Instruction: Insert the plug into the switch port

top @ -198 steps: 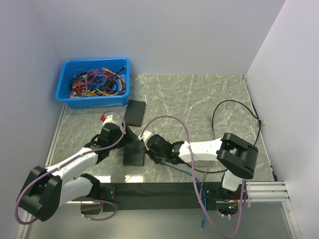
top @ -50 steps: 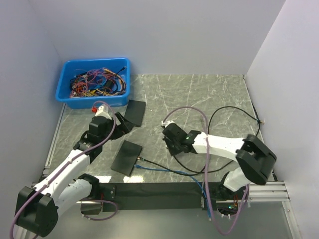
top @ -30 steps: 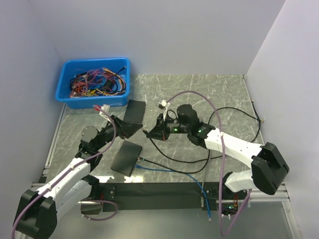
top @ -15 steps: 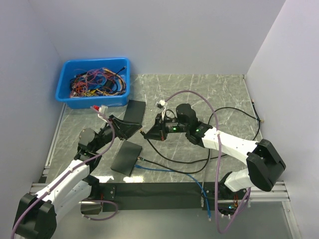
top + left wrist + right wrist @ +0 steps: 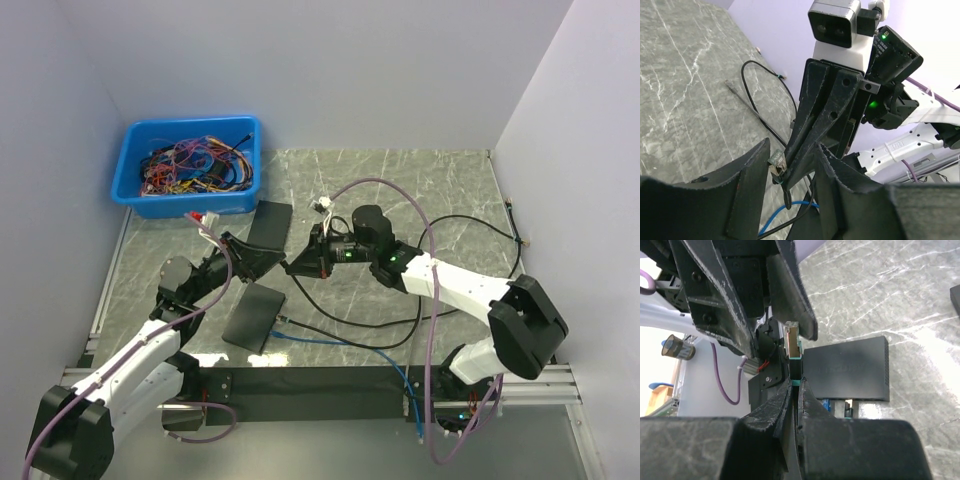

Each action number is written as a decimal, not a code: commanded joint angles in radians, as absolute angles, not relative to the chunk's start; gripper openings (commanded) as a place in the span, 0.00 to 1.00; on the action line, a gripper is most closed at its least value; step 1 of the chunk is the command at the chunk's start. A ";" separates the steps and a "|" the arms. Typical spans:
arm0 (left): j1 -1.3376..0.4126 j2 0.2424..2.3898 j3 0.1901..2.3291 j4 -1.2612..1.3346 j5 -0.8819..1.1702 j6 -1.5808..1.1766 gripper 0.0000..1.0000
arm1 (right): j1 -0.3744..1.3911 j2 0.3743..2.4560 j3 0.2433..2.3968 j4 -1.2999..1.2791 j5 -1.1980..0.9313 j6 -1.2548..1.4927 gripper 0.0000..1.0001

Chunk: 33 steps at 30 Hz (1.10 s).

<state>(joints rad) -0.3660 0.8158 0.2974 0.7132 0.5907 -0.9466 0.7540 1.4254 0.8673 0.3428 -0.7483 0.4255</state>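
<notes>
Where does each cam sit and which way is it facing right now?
Top external: fixed above and behind the bases, looking down on the table; left arm, right arm and blue bin show.
Left wrist: on the left arm, facing the right gripper; its own fingers frame the bottom.
Right wrist: on the right arm, facing the left gripper; its own fingers pinch the plug.
Shared: both wrist views show the plug, from opposite sides.

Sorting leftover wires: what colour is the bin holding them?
Blue; the bin shows best in the top view.
</notes>
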 commanded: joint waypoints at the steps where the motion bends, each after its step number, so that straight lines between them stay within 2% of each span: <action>1: -0.368 0.801 0.287 0.738 0.623 -0.936 0.45 | 0.741 1.439 0.922 0.422 -0.769 0.448 0.00; 8: -0.373 0.793 0.279 0.742 0.621 -0.942 0.27 | 0.736 1.454 0.916 0.451 -0.773 0.465 0.00; 11: -0.374 0.785 0.282 0.729 0.606 -0.942 0.11 | 0.738 1.459 0.905 0.459 -0.769 0.466 0.00; 12: -0.374 0.782 0.287 0.718 0.595 -0.940 0.00 | 0.735 1.457 0.900 0.460 -0.769 0.468 0.00; 15: -0.374 0.773 0.301 0.669 0.572 -0.937 0.00 | 0.735 1.450 0.903 0.440 -0.741 0.459 0.02; 16: -0.376 0.770 0.305 0.632 0.565 -0.939 0.01 | 0.735 1.447 0.910 0.425 -0.700 0.453 0.11; 17: -0.376 0.762 0.323 0.608 0.555 -0.939 0.01 | 0.735 1.442 0.914 0.379 -0.669 0.442 0.39; 19: -0.376 0.752 0.348 0.531 0.509 -0.939 0.01 | 0.735 1.413 0.920 0.338 -0.612 0.404 0.60; 20: -0.376 0.736 0.389 0.415 0.480 -0.943 0.00 | 0.735 1.399 0.919 0.304 -0.547 0.390 0.77; 21: -0.376 0.732 0.418 0.322 0.444 -0.946 0.01 | 0.735 1.367 0.913 0.290 -0.517 0.359 0.82; 23: -0.376 0.732 0.497 0.109 0.324 -0.962 0.00 | 0.736 1.333 0.904 0.253 -0.433 0.330 0.83; 25: -0.376 0.741 0.529 0.045 0.278 -0.976 0.01 | 0.742 1.290 0.894 0.227 -0.391 0.293 0.82; 33: -0.377 0.767 0.545 -0.023 0.221 -1.038 0.00 | 0.877 1.258 0.957 0.140 -0.152 0.192 0.61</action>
